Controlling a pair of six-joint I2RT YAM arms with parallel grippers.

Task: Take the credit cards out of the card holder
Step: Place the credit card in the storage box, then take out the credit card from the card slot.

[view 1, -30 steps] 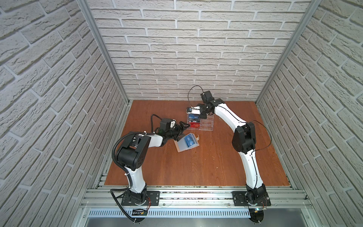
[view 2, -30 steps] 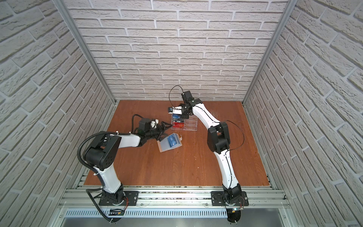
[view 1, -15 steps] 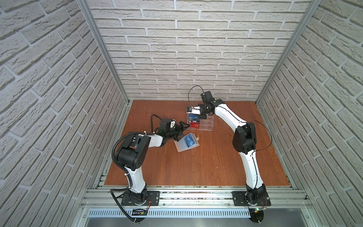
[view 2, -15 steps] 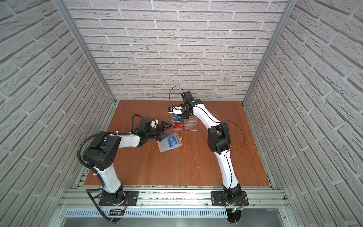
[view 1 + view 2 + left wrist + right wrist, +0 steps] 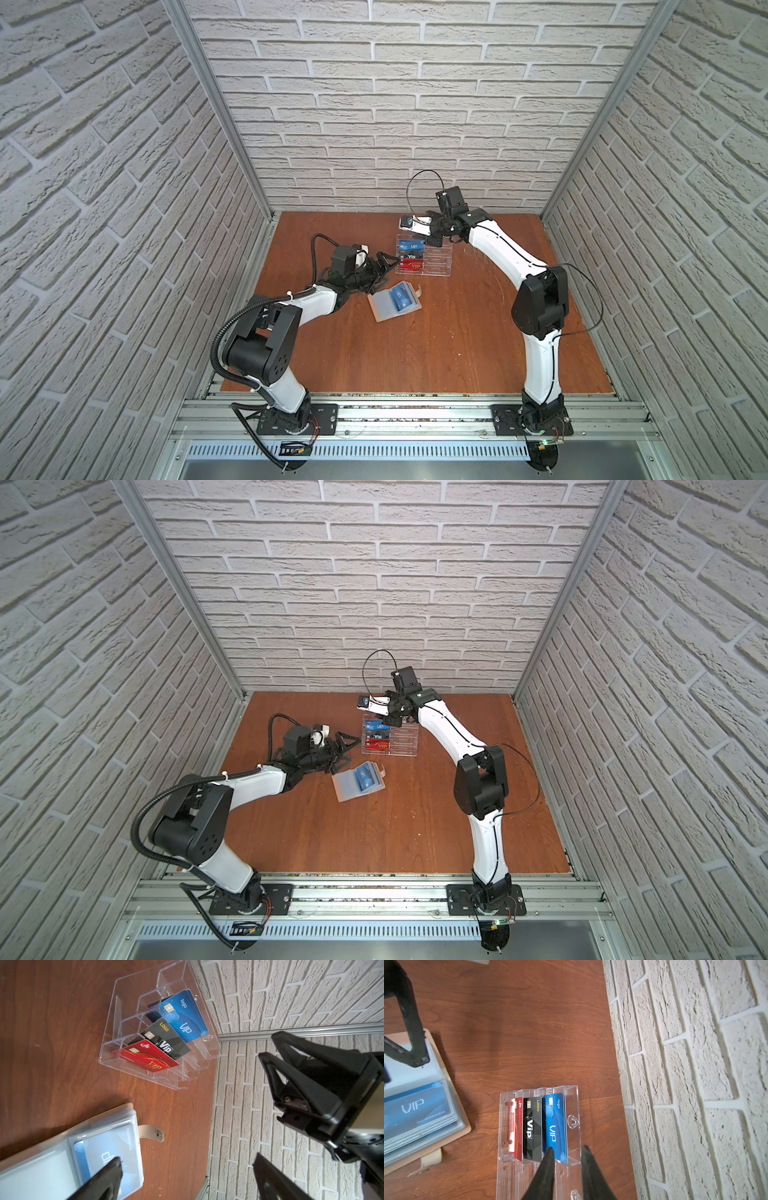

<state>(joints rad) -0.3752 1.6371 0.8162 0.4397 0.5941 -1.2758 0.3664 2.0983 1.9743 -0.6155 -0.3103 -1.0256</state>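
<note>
The beige card holder (image 5: pixel 380 311) (image 5: pixel 344 793) (image 5: pixel 454 1126) (image 5: pixel 116 1111) lies open on the table, with one blue credit card (image 5: pixel 401 296) (image 5: pixel 365 780) (image 5: pixel 415 1105) (image 5: pixel 108 1147) in its top sleeve. A second blue credit card (image 5: pixel 411 247) (image 5: pixel 379 727) (image 5: pixel 182 1016) (image 5: pixel 556 1126) stands in the back slot of the clear rack. My right gripper (image 5: pixel 568 1149) (image 5: pixel 433 240) (image 5: pixel 392 720) hangs over that slot, open a little, its fingertips clear above the card. My left gripper (image 5: pixel 187 1160) (image 5: pixel 388 264) (image 5: pixel 348 746) is wide open and empty, raised beside holder and rack.
The clear acrylic tiered rack (image 5: pixel 436 266) (image 5: pixel 401 746) (image 5: pixel 116 1022) (image 5: pixel 502 1167) stands near the back wall and also holds a black VIP card (image 5: pixel 166 1041) (image 5: pixel 532 1126) and a red VIP card (image 5: pixel 145 1057) (image 5: pixel 519 1126). Brick walls close in the table on three sides.
My right gripper's jaws have parted a little over the rack's back slot, where the blue card now stands free. The left arm has risen a little; the card holder has not moved.
</note>
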